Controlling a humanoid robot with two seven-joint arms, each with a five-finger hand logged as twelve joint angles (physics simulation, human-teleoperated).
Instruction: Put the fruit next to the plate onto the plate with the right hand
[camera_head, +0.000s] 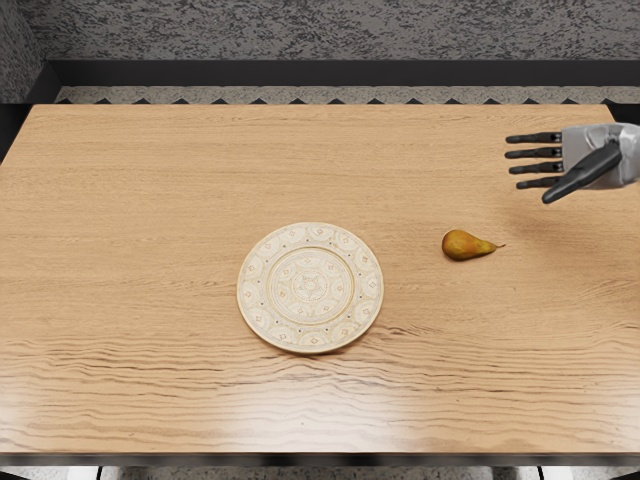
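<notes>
With fingers spread and nothing grasped, the right robot hand (560, 165) is held above the wooden surface (150, 180), the approach judged barely begun: a descent is required to the pear (466, 244), lying right of the empty plate (310, 288).

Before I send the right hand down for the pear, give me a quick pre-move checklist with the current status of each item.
1. Right hand free: fingers spread, holding nothing. Ok.
2. Pear reachable: it lies on its side on the table, to the right of the plate and apart from it, with nothing covering it. Ok.
3. Hand lined up over the pear: the hand is farther back and to the right, not touching the pear. Not ok.
4. Plate ready to receive: flat on the table, nothing on it. Ok.
5. Left arm out of the way: not in view. Cannot tell.
</notes>
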